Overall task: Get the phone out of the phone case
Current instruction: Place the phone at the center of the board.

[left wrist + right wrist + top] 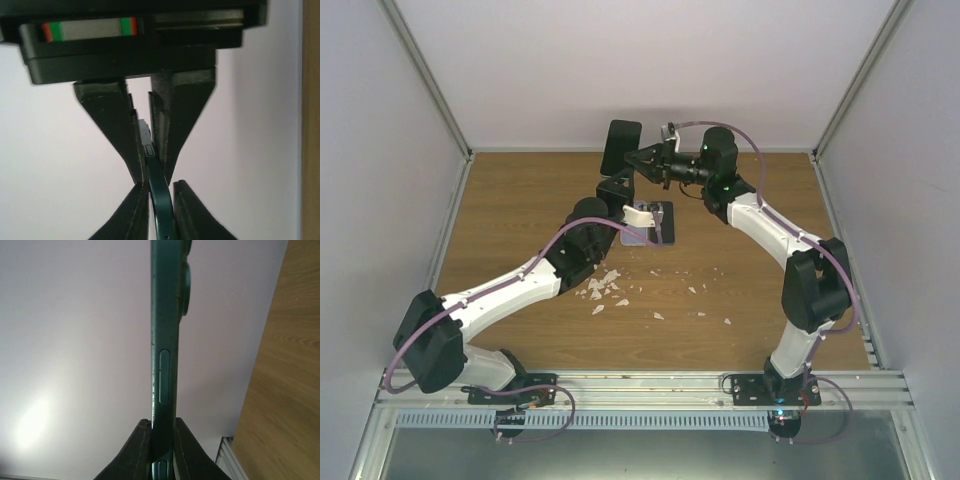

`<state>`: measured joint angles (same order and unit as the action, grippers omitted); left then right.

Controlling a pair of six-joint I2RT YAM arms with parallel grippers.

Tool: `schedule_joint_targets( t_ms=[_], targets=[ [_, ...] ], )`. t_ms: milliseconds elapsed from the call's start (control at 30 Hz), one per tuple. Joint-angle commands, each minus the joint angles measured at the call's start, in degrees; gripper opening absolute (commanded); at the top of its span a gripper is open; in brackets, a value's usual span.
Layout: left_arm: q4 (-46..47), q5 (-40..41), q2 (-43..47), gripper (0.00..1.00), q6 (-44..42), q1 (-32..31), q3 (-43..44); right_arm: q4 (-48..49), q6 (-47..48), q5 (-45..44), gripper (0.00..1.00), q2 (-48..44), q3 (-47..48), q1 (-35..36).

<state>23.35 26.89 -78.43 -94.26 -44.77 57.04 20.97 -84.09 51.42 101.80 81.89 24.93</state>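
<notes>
The phone in its dark green case (pixel 620 146) is held upright in the air over the far middle of the table. My right gripper (pixel 639 161) is shut on its right edge. My left gripper (pixel 617 186) is opening around its lower end. In the right wrist view the case (pixel 165 340) shows edge-on with its side buttons and camera bump, clamped in my right gripper (pixel 163 452). In the left wrist view my left gripper (pixel 161 212) is opening around the case edge (pixel 159 192), with the right gripper's fingers (pixel 112 130) just above. I cannot tell phone from case.
Two flat objects, one pale lilac and one black (pixel 651 222), lie side by side on the wooden table (pixel 750 260) under the grippers. Several white scraps (pixel 605 288) are scattered mid-table. White walls close in the left, right and back. A metal rail (pixel 640 385) runs along the near edge.
</notes>
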Motion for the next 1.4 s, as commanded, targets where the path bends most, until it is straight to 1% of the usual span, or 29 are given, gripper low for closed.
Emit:
schedule_joint_targets(
  t_ms=[0, 67, 133, 167, 233, 300, 400, 467, 600, 767, 1033, 1100, 1200, 1367],
  targets=[
    [4.41, 0.73, 2.61, 0.23, -0.32, -0.58, -0.69, -0.45, 4.81, -0.40, 0.01, -0.44, -1.21, -2.12],
    [3.30, 0.58, 3.58, 0.45, 0.19, -0.66, -1.29, -1.09, 6.11, -0.37, 0.00, -0.94, -1.50, -2.57],
    [2.34, 0.46, 4.33, 0.60, 0.66, -0.75, -1.69, -1.95, 7.26, -0.44, 0.01, -1.30, -1.65, -3.04],
    [1.93, 0.47, 4.65, 0.65, 0.84, -0.83, -2.02, -2.28, 7.73, -0.49, 0.01, -1.48, -1.64, -3.24],
    [0.93, 0.53, 5.38, 0.75, 1.34, -1.05, -2.52, -2.87, 8.63, -0.61, 0.01, -1.75, -1.64, -3.79],
    [-0.35, 0.37, 6.22, 0.82, 2.32, -1.30, -2.82, -3.63, 10.02, -0.73, 0.01, -1.98, -1.46, -4.46],
    [-4.12, 0.36, 7.02, 0.93, 5.03, -1.48, -2.41, -7.19, 15.00, -1.68, 0.00, -2.73, -0.37, -5.40],
    [-7.69, 0.69, 7.16, 0.99, 8.93, -1.48, -0.94, -9.64, 19.03, -2.21, 0.00, -3.42, 0.10, -5.93],
    [-16.86, 0.08, 6.81, 0.99, 17.71, -0.51, 2.34, -14.78, 27.08, -2.39, 0.00, -5.97, -0.95, -7.82],
    [-20.99, -1.47, 6.22, 0.99, 24.53, 1.68, 2.49, -22.94, 37.05, -0.19, 0.00, -8.64, -2.30, -11.47],
    [-31.44, -5.30, 2.58, 0.99, 40.21, 4.35, 10.17, -35.61, 54.12, 2.63, 0.01, -11.84, -3.92, -15.93],
    [-34.92, -7.08, 1.68, 0.99, 45.65, 5.92, 12.73, -40.34, 58.90, 3.02, 0.00, -11.82, -3.68, -17.43],
    [-39.37, -9.80, 0.41, 0.99, 51.64, 7.85, 15.83, -45.09, 64.88, 2.99, 0.00, -11.27, -3.49, -19.53],
    [-41.88, -11.25, -1.11, 0.99, 56.99, 8.65, 17.93, -50.86, 73.43, 6.40, 0.01, -8.01, -3.48, -23.16]
  ],
)
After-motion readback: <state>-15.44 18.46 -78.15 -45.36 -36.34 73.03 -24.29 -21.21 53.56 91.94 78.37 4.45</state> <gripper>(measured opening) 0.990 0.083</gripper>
